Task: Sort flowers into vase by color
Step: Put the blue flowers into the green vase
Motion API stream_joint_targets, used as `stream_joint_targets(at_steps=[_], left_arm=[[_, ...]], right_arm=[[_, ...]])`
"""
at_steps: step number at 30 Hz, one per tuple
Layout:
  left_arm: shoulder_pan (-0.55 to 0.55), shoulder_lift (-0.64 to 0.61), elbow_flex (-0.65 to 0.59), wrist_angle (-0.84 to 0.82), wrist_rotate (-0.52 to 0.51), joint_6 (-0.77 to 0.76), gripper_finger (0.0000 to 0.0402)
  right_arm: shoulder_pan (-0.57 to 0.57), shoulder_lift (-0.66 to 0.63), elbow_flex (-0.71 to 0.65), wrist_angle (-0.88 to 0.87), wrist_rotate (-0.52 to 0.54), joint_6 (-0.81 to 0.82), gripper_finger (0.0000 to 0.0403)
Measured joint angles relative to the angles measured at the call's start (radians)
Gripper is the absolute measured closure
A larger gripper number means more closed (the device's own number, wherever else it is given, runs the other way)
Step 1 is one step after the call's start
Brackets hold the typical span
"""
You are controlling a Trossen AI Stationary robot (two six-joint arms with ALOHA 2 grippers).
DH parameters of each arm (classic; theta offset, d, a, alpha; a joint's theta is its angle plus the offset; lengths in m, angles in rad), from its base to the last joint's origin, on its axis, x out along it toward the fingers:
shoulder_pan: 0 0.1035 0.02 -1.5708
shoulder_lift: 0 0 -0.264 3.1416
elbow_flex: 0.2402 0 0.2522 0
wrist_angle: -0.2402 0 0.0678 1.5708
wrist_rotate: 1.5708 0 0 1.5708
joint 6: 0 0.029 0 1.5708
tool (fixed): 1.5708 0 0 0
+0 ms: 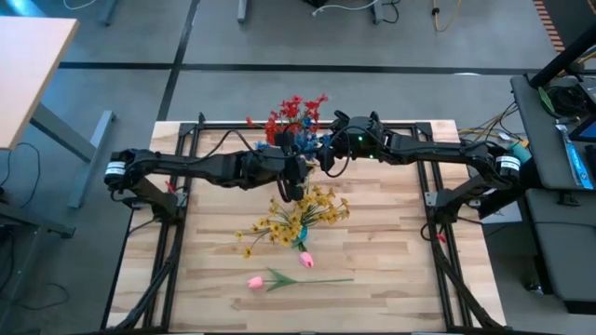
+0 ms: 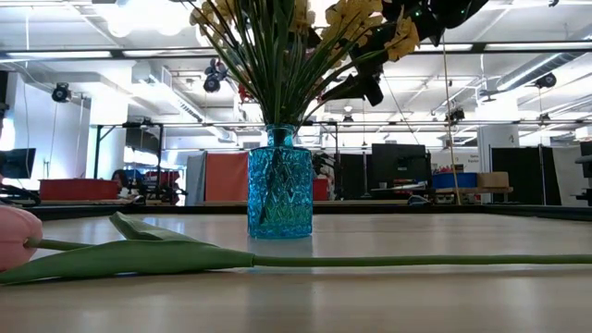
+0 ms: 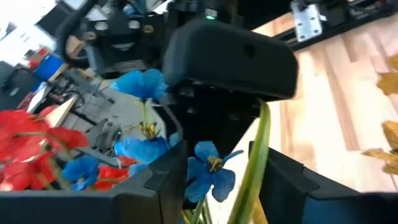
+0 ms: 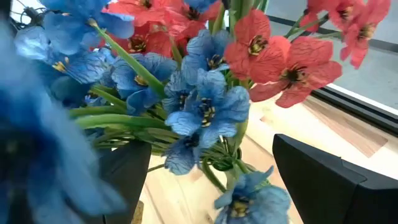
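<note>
Meeting mid-table, both grippers — left gripper (image 1: 294,179), right gripper (image 1: 321,154) — grasp a blue spray (image 4: 199,109), seemingly handing over; grips unclear.

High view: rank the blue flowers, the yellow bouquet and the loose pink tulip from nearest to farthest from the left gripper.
1. Blue small-blossom flowers: right at the left gripper, toward the table's far edge.
2. Yellow flower bouquet: just below it, mid-table.
3. Pink tulip bud on its long green stem: farthest, lying near the front edge.
</note>
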State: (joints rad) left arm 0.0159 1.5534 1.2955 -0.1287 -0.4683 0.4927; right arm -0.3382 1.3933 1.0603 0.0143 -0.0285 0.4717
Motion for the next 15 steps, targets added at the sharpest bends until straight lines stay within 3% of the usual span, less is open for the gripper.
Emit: stream_joint_targets(at_steps=[10,15], left_arm=[[-0.001,0.005,0.0,0.005,0.134,0.067,0.0291],[-0.002,0.006,-0.001,0.005,0.146,0.081,0.0362]], right_arm=[[0.0,0.0,0.0,-0.001,0.003,0.0,0.0076],[0.0,0.0,0.0,0.009,0.005,0.0,0.0076]])
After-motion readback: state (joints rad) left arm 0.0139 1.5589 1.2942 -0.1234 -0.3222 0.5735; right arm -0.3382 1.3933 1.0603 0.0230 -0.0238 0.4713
